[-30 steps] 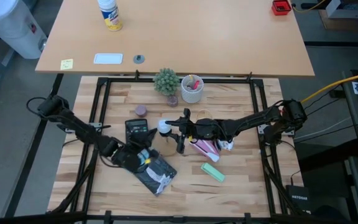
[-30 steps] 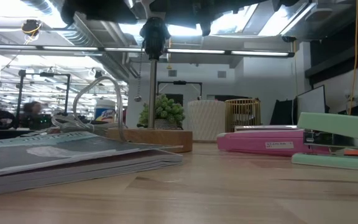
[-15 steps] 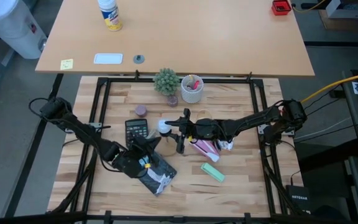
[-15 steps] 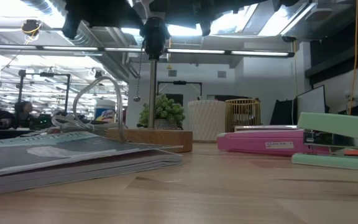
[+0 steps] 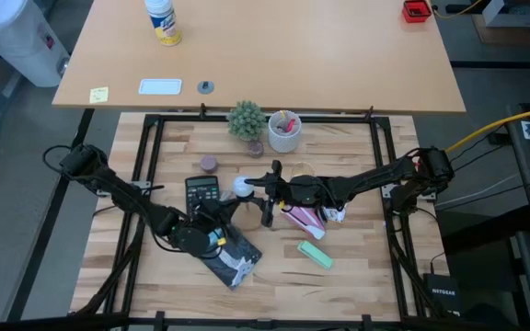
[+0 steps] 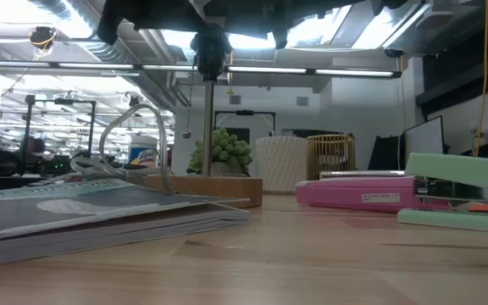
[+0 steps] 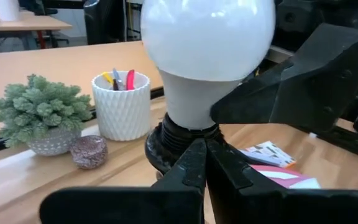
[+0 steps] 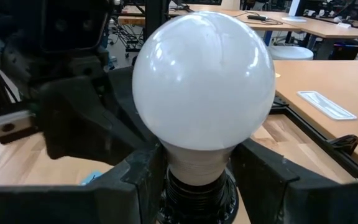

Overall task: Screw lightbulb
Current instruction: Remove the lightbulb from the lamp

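Note:
The lightbulb [image 5: 242, 187], white and round, stands upright in a black socket [image 7: 179, 140] on top of a lamp pole [image 6: 207, 127] with a wooden base [image 6: 203, 188]. Its screw base is hidden in the socket. My right gripper [image 5: 251, 189] reaches in from the table's right and is part open, holding the bulb [image 8: 204, 81]. My left gripper [image 5: 226, 208] is shut and holds nothing. It points from the near left at the socket, with its tips [image 7: 204, 155] close in front of it. My right gripper pinches the bulb's white neck [image 8: 194, 163] just above the black socket, one finger [image 8: 143, 180] on each side. The fingers come level from the table's right. The bulb stands upright with its base in the socket. My left gripper: I cannot tell whether its shut tips touch the socket.
A calculator [image 5: 202, 191] and a magazine [image 5: 233, 256] lie under my left arm. A pink stapler [image 5: 304, 218] and a green stapler [image 5: 315, 253] lie to the right. A small plant [image 5: 246, 119], a white pen cup [image 5: 283, 131] and a purple disc [image 5: 209, 163] stand at the far edge.
My left gripper has moved slightly toward the near right. My right gripper and the bulb have stayed in place.

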Motion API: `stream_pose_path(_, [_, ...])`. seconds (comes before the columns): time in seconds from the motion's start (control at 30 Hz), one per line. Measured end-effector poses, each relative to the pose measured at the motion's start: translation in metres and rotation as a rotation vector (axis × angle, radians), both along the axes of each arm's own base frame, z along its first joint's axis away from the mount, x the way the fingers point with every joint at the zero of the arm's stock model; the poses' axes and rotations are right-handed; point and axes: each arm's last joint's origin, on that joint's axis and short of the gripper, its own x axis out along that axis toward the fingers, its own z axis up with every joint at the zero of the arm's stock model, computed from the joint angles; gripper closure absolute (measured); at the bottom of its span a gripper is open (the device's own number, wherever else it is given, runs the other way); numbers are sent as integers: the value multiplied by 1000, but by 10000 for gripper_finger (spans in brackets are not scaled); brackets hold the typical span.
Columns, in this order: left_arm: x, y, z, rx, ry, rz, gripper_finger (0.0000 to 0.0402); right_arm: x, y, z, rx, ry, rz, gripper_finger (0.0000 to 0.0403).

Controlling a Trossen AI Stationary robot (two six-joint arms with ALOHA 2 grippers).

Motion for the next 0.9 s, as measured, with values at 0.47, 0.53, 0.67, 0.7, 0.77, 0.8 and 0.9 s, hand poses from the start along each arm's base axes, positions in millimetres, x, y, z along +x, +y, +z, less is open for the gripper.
stream_pose_path(0.47, [-1, 8, -5, 56, 69, 44, 400, 0, 0, 0, 4, 2, 22, 228])
stream_pose_path(0.53, [-2, 8, -6, 71, 81, 55, 400, 0, 0, 0, 4, 2, 23, 228])
stream_pose_path(0.67, [-3, 9, -7, 103, 100, 80, 400, 0, 1, 0, 4, 2, 26, 228])
stream_pose_path(0.7, [-4, 10, -8, 115, 108, 87, 400, 0, 1, 0, 4, 3, 33, 228])
stream_pose_path(0.77, [-4, 11, -9, 140, 130, 96, 400, 0, 1, 0, 3, 3, 29, 228])
stream_pose_path(0.8, [-4, 11, -10, 147, 137, 101, 400, 0, 1, 0, 2, 3, 40, 228])
stream_pose_path(0.9, [-4, 15, -11, 160, 146, 127, 400, 0, 2, 0, -18, 2, 49, 228])
